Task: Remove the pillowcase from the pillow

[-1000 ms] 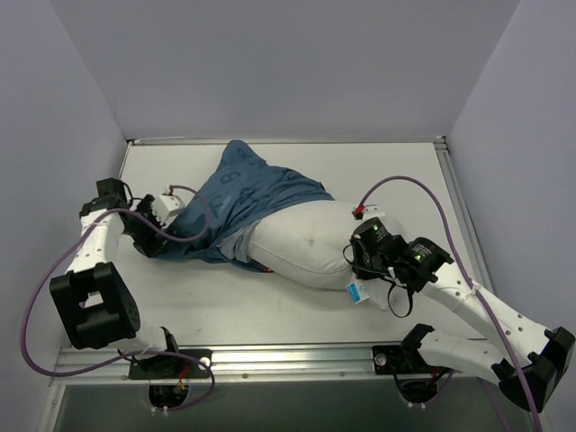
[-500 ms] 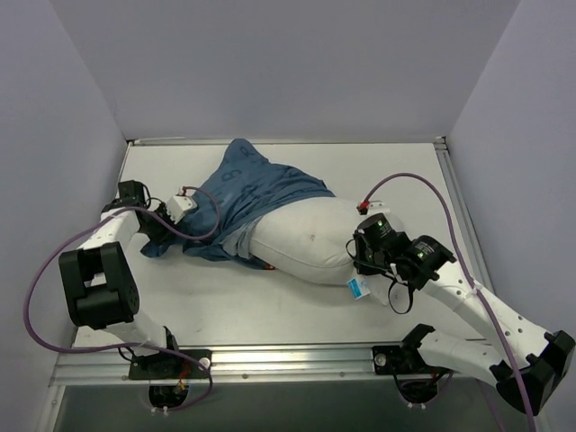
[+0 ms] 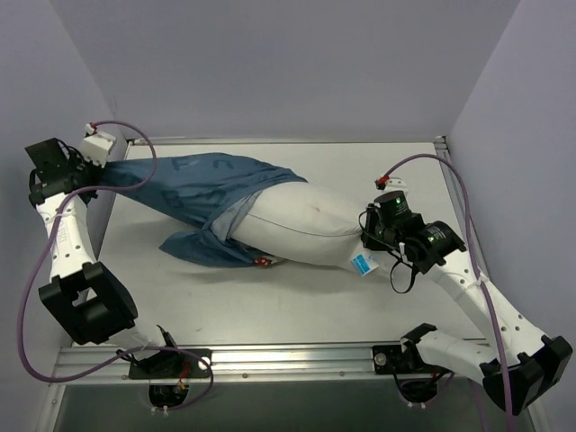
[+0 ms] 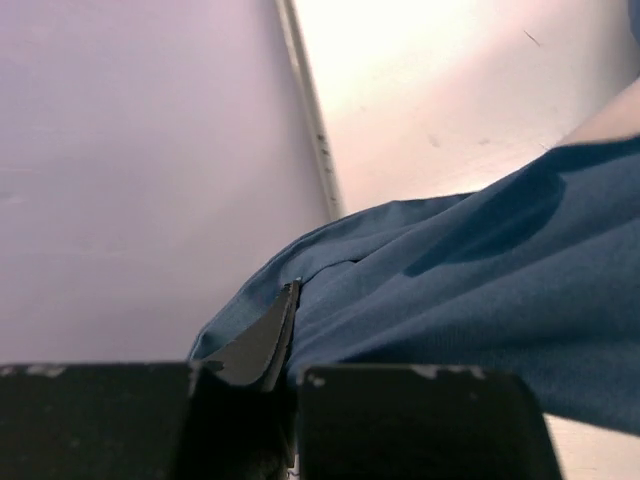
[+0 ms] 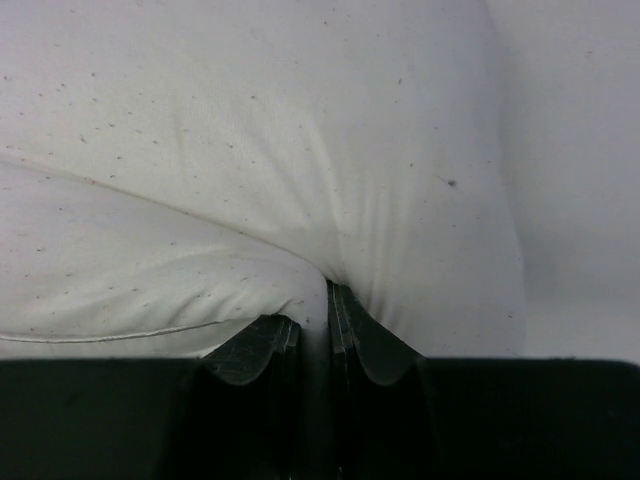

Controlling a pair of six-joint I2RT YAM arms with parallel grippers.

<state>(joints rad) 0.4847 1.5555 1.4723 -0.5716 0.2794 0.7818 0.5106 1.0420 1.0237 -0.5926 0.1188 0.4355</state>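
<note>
The dark blue printed pillowcase [image 3: 193, 193] stretches from the table's back left toward the middle, still covering the left end of the white pillow [image 3: 310, 225]. High at the left wall, my left gripper [image 3: 106, 162] is shut on the pillowcase's end [image 4: 420, 290]; the cloth is pulled taut and wraps over one finger. My right gripper [image 3: 367, 236] is shut on a fold of the pillow [image 5: 300, 180] at its right end, by the blue-and-white tag [image 3: 362, 265].
The left side wall [image 3: 63, 108] is close beside the left gripper, with the table's metal edge strip [image 4: 310, 120] just below it. Purple cables loop off both arms. A small red spot [image 3: 261, 262] peeks out under the pillowcase's open hem.
My left gripper closed on the pillowcase and pulled it up and back to the left wall, stretching the cloth and baring more pillow. The right gripper kept its hold and shifted slightly back.
</note>
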